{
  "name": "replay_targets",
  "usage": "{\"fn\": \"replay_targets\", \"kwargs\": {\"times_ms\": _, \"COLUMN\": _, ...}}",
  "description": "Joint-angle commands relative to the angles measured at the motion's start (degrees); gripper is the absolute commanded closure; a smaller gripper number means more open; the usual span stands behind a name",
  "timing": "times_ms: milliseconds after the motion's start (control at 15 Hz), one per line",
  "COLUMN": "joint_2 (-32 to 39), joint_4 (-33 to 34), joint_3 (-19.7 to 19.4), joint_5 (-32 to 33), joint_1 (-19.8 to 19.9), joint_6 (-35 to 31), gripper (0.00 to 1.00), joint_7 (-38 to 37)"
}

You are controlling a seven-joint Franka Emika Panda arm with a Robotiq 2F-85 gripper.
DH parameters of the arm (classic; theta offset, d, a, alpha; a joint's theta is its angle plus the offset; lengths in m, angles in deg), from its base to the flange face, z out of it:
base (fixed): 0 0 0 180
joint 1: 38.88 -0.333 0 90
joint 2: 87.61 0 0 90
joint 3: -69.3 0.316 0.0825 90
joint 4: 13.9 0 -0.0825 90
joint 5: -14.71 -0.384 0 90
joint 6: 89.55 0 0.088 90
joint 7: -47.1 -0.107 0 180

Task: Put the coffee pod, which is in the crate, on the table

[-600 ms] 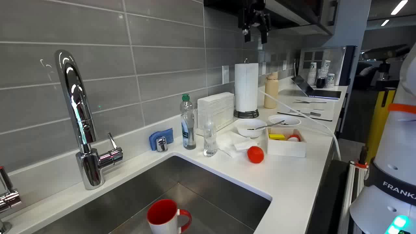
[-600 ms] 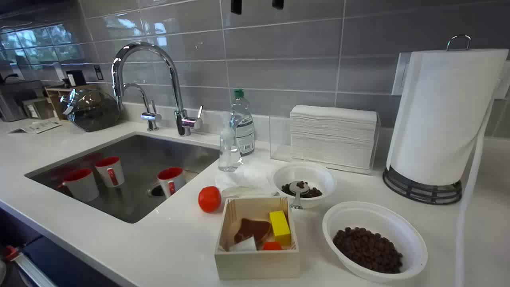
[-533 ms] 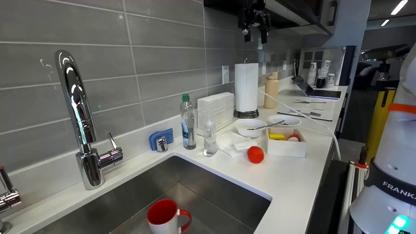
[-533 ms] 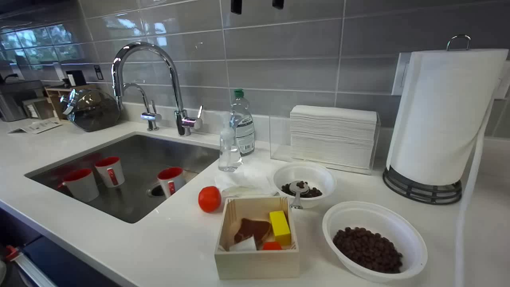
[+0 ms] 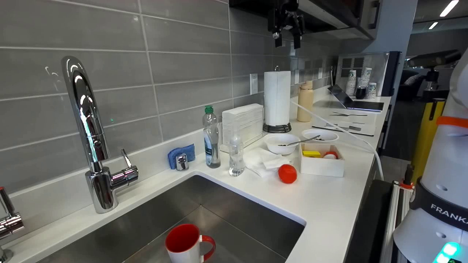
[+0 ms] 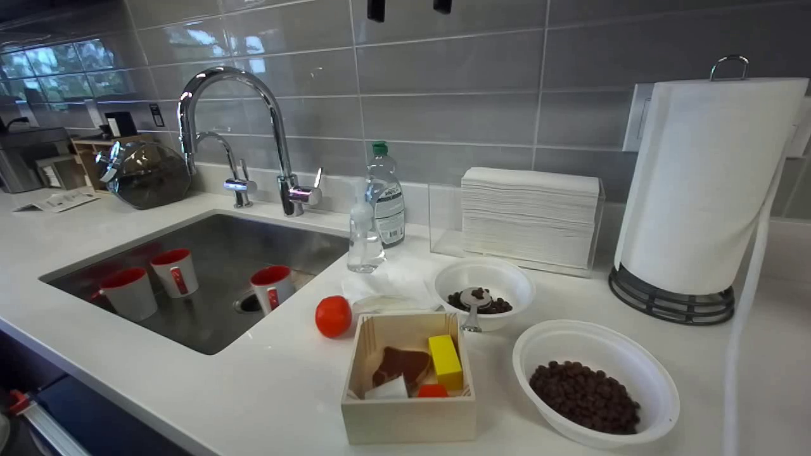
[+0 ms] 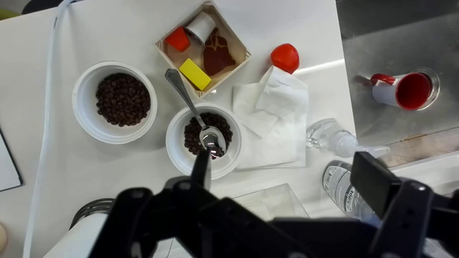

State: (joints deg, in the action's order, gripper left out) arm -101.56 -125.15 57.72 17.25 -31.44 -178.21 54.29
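Coffee pod point(image 7: 201, 27) in the crate point(image 7: 224, 73), hand point(image 7: 287, 168) up high, fingers spread

Wrist view: fingers wide apart, nothing between them. Pod is in one corner of the crate, looks tipped on its side, just beside a red piece point(image 7: 178, 38); brown meat-shaped piece point(image 7: 218, 55) next to it, yellow block point(image 7: 195, 74) in there too. Step, my read: before the approach, pick not done. Next move calls for shifting over to the crate, then down with a finger either side of the pod, minding walls and neighbours. After that, lift over the wall and set down outside. Loose napkins point(image 7: 272, 125) near the crate.

In an exterior view: only the fingertips point(image 6: 376, 9) show, top edge, apart. Crate sits on the white surface point(image 6: 272, 392), near a red round thing point(image 6: 333, 316) and two white bowls point(image 6: 570, 342) of brown bits; spoon point(image 6: 474, 307) in one. Behind: napkin stack point(image 6: 532, 218), paper towel roll point(image 6: 709, 183), two bottles point(image 6: 389, 209). Further along: steel sink point(image 6: 222, 253), three mugs point(image 6: 174, 272), faucet point(image 6: 282, 139).

In an exterior view: hand hangs near a dark cabinet point(image 5: 353, 14). Grey tile wall point(image 5: 190, 69), laptop point(image 5: 365, 105), stacked cups point(image 5: 351, 84), tan bottle point(image 5: 305, 102), white robot arm point(image 5: 446, 168); dim room beyond, ceiling lights point(image 5: 449, 8) on.
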Motion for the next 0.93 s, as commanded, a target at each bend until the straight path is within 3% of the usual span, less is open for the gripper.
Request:
{"fn": "replay_targets", "kwargs": {"times_ms": 0, "joint_2": 0.10, "joint_4": 0.17, "joint_3": 0.36, "joint_5": -0.09, "joint_1": 0.45, "joint_6": 0.14, "gripper": 0.00, "joint_7": 0.12}}
{"fn": "replay_targets", "kwargs": {"times_ms": 400, "joint_2": -2.58, "joint_4": -5.11, "joint_3": 3.20, "joint_5": 3.30, "joint_1": -0.08, "joint_6": -4.67, "gripper": 0.00, "joint_7": -5.55}}
{"fn": "replay_targets", "kwargs": {"times_ms": 867, "joint_2": -7.00, "joint_4": -19.82, "joint_3": 8.69, "joint_5": 10.09, "joint_1": 0.41, "joint_6": -23.22, "gripper": 0.00, "joint_7": -20.90}}
